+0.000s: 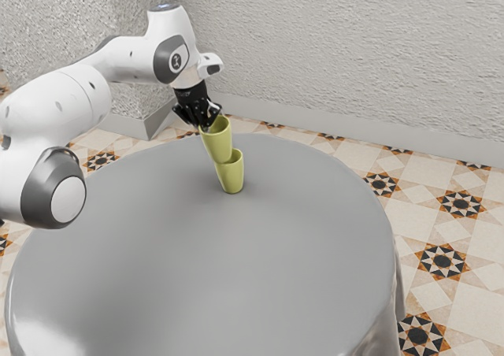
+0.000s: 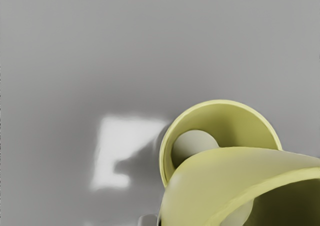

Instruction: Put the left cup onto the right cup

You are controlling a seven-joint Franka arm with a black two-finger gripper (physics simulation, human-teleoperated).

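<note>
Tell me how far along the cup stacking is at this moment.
Done: the upper cup is off the table, with its base already over the rim of the lower cup. In hand: the end effector grips the upper cup at its rim, and that cup leans rather than sitting straight. Left: level it, seat it and release.

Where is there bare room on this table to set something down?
Crowded only where the end effector holds the upper cup over the lower cup. Bare table lies from there to the near edge and the exterior view's right.
</note>
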